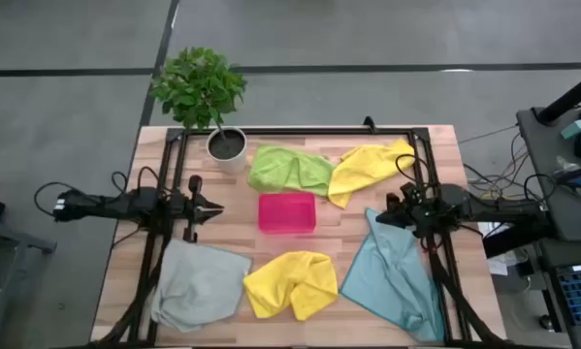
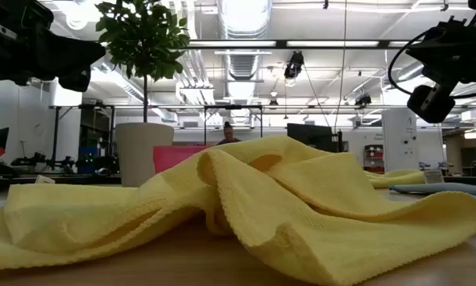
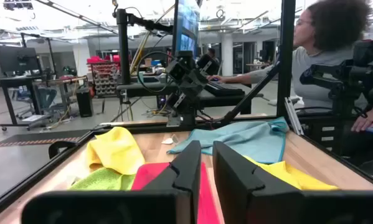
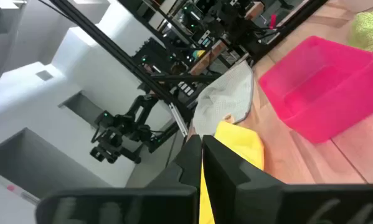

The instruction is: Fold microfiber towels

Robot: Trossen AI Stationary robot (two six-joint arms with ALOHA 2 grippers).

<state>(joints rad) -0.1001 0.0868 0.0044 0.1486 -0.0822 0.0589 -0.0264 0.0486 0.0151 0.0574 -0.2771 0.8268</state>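
Note:
Five microfiber towels lie crumpled on the wooden table around a pink tray point(image 1: 287, 212). A lime green one point(image 1: 290, 168) and a yellow one point(image 1: 368, 167) lie at the far side. A pale grey one point(image 1: 201, 283), a second yellow one point(image 1: 290, 283) and a teal one point(image 1: 397, 276) lie at the near side. My left gripper point(image 1: 216, 206) hovers left of the tray, its fingers point(image 3: 186, 168) almost together and empty. My right gripper point(image 1: 377, 219) hangs shut above the teal towel's far corner, well clear of the table in the low view.
A potted plant point(image 1: 222, 136) stands at the far left of the table. A black frame point(image 1: 300, 131) runs along the table's far edge and down both sides. A person point(image 3: 335, 56) sits beyond the table's right side. Bare wood point(image 1: 343, 218) shows between the tray and the teal towel.

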